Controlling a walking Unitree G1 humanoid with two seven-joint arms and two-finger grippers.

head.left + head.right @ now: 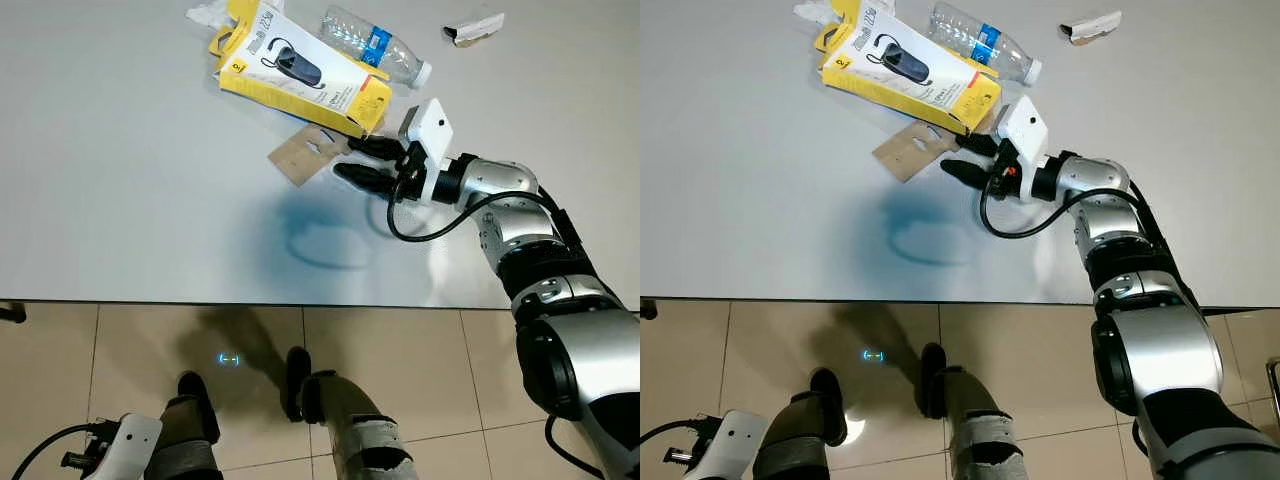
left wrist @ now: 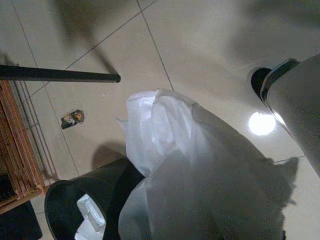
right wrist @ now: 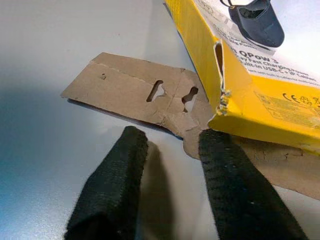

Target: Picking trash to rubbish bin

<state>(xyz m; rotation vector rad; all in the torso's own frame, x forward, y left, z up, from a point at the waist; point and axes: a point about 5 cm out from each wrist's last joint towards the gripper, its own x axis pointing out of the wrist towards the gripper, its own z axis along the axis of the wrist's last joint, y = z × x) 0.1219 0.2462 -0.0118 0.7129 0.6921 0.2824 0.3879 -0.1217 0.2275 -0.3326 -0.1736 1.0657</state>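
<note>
Right gripper (image 1: 362, 160): jaws open, empty, low over the table (image 1: 130, 200), tips just short of the brown cardboard flap (image 3: 145, 92). Flap lies flat, tucked under the torn yellow box (image 1: 300, 70). Beyond: plastic bottle (image 1: 375, 45), paper scrap (image 1: 473, 28). Left gripper: hangs by the floor, jaws' state cannot be told; black bin (image 2: 85, 207) below. Step judged: approach to grasp. Next: advance, close on flap edge.

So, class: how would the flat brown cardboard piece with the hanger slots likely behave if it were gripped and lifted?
The flat brown cardboard piece looks thin, so probably light and bendy. Lying flush on the grey table, its edge may be hard to catch. The open right end effector sits beside it.
</note>
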